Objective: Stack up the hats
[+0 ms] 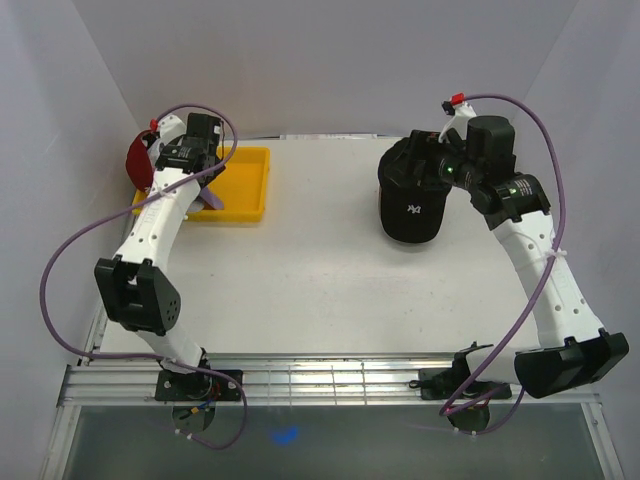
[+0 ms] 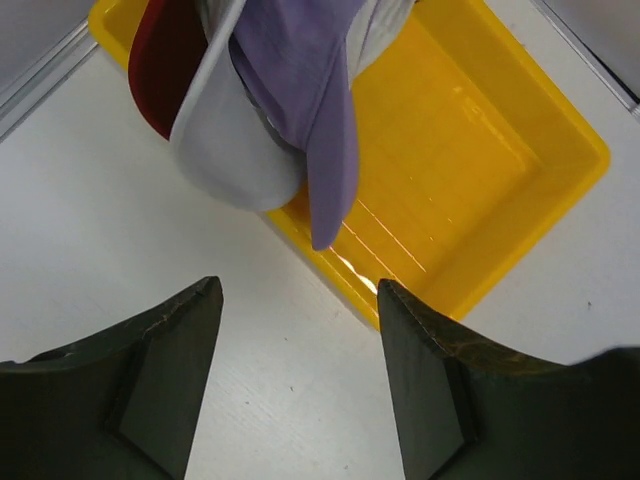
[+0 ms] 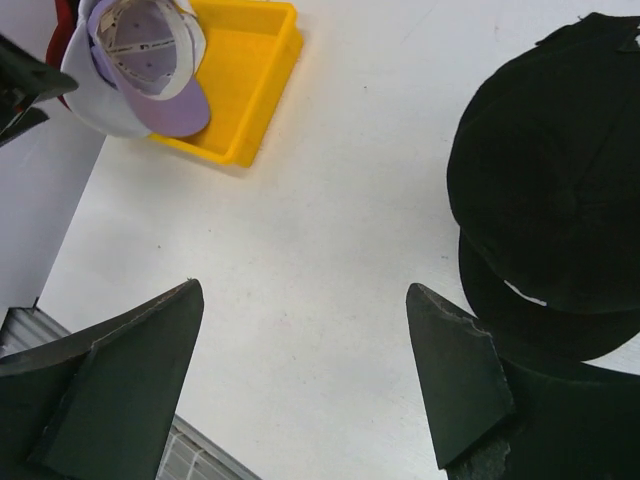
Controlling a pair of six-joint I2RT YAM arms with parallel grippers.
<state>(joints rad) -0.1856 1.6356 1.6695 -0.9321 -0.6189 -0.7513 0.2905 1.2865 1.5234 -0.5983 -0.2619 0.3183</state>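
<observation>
A nested pile of caps lies at the far left end of the yellow tray (image 2: 480, 150): dark red (image 2: 160, 60), white (image 2: 225, 150) and lavender (image 2: 310, 90). The pile also shows in the right wrist view (image 3: 140, 60), and its red cap shows in the top view (image 1: 138, 160). My left gripper (image 2: 298, 300) is open and empty, high above the table beside the tray's edge. A black cap with a white logo (image 1: 410, 205) sits far right. My right gripper (image 3: 300, 300) is open and empty, with the black cap (image 3: 550, 170) by its right finger. No tan cap shows.
The yellow tray (image 1: 245, 185) stands at the far left by the side wall. White walls close in the table on three sides. A metal rail (image 1: 330, 380) runs along the near edge by the arm bases.
</observation>
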